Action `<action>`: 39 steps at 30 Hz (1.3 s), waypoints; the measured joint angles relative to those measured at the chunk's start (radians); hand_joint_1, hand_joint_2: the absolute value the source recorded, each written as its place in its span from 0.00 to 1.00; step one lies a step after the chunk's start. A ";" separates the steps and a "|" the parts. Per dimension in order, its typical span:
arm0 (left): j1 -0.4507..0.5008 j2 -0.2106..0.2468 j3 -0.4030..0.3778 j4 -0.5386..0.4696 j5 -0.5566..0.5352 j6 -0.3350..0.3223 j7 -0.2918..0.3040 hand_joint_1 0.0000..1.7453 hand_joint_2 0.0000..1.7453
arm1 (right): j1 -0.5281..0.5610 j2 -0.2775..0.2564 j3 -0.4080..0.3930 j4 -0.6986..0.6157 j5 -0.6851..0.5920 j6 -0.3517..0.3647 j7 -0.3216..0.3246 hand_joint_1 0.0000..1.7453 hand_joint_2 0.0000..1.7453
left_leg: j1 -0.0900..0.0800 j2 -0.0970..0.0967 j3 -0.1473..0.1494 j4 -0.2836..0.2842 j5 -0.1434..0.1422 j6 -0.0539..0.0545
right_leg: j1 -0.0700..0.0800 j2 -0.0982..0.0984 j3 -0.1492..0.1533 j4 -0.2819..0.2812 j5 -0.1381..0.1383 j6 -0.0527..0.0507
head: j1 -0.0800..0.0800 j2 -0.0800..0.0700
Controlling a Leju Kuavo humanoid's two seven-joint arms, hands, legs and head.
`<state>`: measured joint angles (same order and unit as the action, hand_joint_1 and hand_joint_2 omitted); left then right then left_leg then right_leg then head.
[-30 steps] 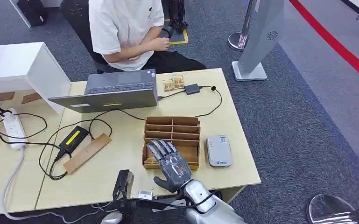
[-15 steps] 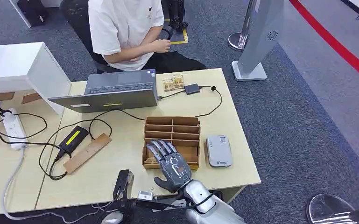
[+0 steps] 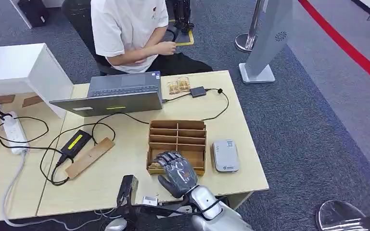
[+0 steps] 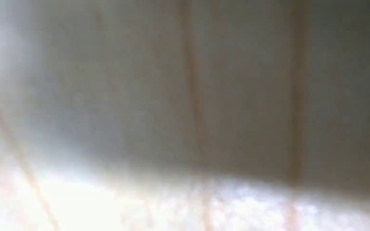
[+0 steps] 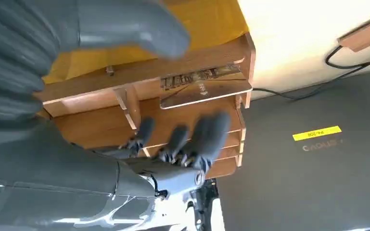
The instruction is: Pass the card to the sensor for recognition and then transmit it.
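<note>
A wooden divider box (image 3: 178, 131) stands mid-table, with a white card sensor (image 3: 225, 155) lying just right of it. My right hand (image 3: 177, 171) hovers over the box's near-left compartment, fingers bent downward. In the right wrist view a clear card (image 5: 203, 89) with printed markings leans inside that compartment of the box (image 5: 173, 113). The fingers (image 5: 207, 134) hang on one side of the card and the thumb (image 5: 125, 24) on the other, none touching it. Nothing is in the hand (image 5: 77, 159).
A person (image 3: 130, 29) sits behind the table at an open laptop (image 3: 120, 94). A black power adapter (image 3: 77, 142), cables and a wooden strip (image 3: 90, 157) lie left of the box. A white cabinet (image 3: 19, 72) and power strip (image 3: 14, 132) are far left.
The right hand's fingers, stretched flat over the box a second ago, have curled down toward the near-left compartment. The hand itself has stayed in place.
</note>
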<state>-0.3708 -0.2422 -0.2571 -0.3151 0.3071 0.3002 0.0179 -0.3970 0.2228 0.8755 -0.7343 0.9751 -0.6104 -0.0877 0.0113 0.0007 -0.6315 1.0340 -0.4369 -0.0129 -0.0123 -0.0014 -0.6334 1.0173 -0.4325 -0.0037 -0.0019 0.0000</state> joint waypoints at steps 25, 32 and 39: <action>0.000 -0.003 0.000 0.000 0.003 0.052 -0.032 0.00 1.00 | -0.004 -0.005 -0.031 -0.027 -0.034 0.011 -0.014 1.00 1.00 | 0.000 0.000 0.000 0.000 0.000 0.000 | 0.000 0.000 0.000 0.000 0.000 0.000 | 0.000 0.000; 0.000 -0.005 0.000 0.000 -0.003 0.050 -0.022 0.00 1.00 | -0.004 -0.005 -0.033 -0.042 -0.032 0.012 -0.010 1.00 1.00 | 0.000 0.000 0.000 0.000 0.000 0.000 | 0.000 0.000 0.000 0.000 0.000 0.000 | 0.000 0.000; 0.000 -0.005 0.000 0.000 -0.008 0.031 -0.005 0.00 1.00 | -0.027 -0.006 -0.047 -0.108 -0.030 0.024 0.006 1.00 1.00 | 0.000 0.000 0.000 0.000 0.000 0.000 | 0.000 0.000 0.000 0.000 0.000 0.000 | 0.000 0.000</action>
<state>-0.3710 -0.2468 -0.2571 -0.3151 0.2991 0.3307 0.0126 -0.4244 0.2167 0.8286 -0.8422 0.9453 -0.5863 -0.0817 0.0114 0.0009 -0.6313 1.0341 -0.4369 -0.0129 -0.0123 -0.0011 -0.6335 1.0173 -0.4326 -0.0037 -0.0019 0.0004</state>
